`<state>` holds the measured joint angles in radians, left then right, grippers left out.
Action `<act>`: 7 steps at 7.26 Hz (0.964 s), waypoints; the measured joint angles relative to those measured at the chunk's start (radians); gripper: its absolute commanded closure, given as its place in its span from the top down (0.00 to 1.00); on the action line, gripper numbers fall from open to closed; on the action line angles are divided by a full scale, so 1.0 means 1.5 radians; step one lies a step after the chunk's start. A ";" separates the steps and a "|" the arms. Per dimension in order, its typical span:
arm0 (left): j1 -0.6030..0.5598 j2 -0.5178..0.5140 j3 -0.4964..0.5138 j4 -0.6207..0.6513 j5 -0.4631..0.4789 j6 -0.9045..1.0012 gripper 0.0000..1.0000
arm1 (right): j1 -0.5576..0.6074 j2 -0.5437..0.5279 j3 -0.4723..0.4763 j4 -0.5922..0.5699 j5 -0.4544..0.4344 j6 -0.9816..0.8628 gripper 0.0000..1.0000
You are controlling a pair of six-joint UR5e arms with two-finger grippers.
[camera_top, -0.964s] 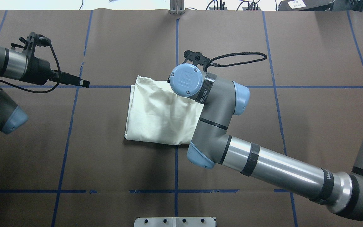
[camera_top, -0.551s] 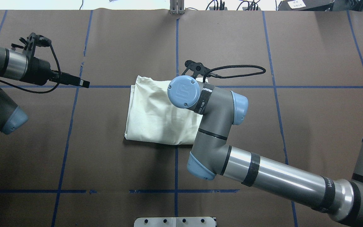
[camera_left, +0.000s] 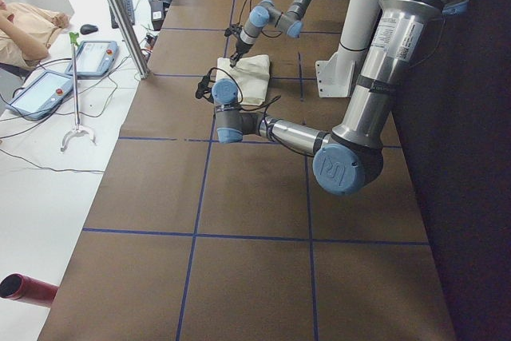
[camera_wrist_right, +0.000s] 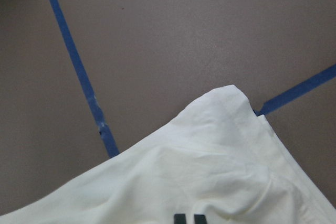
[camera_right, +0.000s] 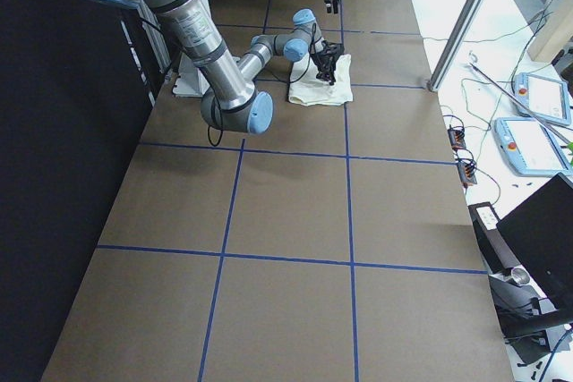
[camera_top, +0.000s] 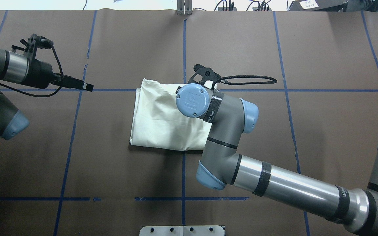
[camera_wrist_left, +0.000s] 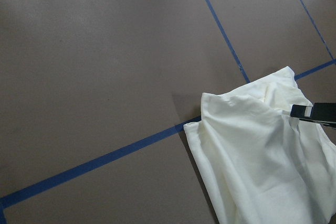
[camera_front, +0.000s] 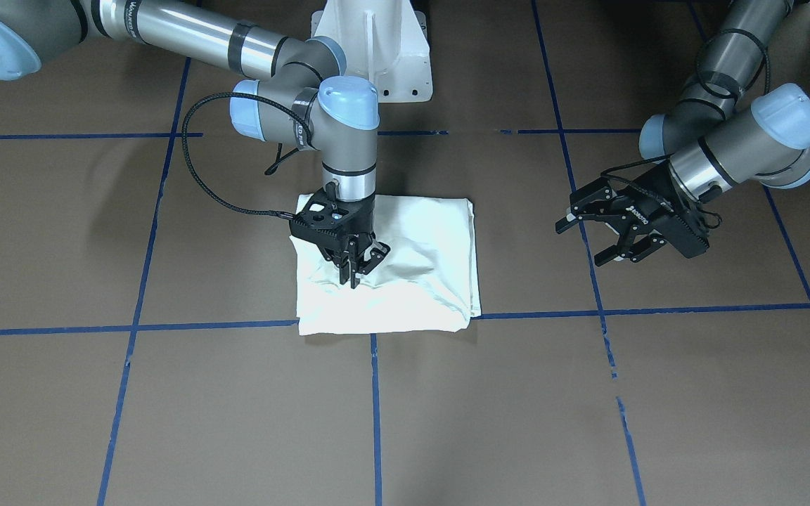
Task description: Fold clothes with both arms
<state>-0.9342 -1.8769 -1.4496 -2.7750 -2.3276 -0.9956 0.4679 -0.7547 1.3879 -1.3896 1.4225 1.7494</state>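
The shirt (camera_front: 419,239) lies near the middle of the brown surface (camera_front: 166,393), folded into a rough rectangle with its plain pale side up. One edge runs along a blue tape line (camera_front: 658,309), and a crossing line disappears under the cloth. The fabric is not flat: it is wrinkled, with creases spreading over the half nearer the right arm (camera_front: 285,56).

That arm reaches in over the shirt with its wrist tilted, so the right pincer (camera_front: 353,273) slants down to the cloth. Its fingers are drawn almost together, with only a thin gap between the tips, and they press into the fabric, which puckers into a small ridge where they meet it. From its own wrist camera, two dark fingertips (camera_wrist_right: 181,217) show close side by side at the bottom edge, right on the pale cloth, with a corner of the shirt (camera_wrist_right: 231,90) beyond them. From overhead the wrist hides this pincer completely. A black cable (camera_front: 197,169) loops out from its mount.

The left pincer (camera_front: 584,242) hangs off to the side, well apart from the shirt, with its fingers spread wide and holding nothing. It is tilted toward the cloth and clear of the surface.
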 measured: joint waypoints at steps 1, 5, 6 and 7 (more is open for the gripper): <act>0.000 0.000 0.000 0.000 0.000 0.000 1.00 | 0.001 0.000 -0.004 0.002 -0.009 0.003 0.00; 0.001 0.000 0.000 0.000 0.001 -0.001 1.00 | 0.026 0.001 -0.017 -0.002 -0.020 0.019 0.00; 0.001 0.000 0.000 0.000 0.001 -0.001 1.00 | 0.032 0.002 -0.020 -0.002 -0.020 0.019 0.99; 0.001 -0.002 0.001 0.000 0.002 -0.003 1.00 | 0.035 0.003 -0.022 -0.003 -0.020 0.001 1.00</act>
<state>-0.9327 -1.8799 -1.4487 -2.7742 -2.3245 -1.0001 0.5200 -0.7508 1.3555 -1.3937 1.3929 1.7516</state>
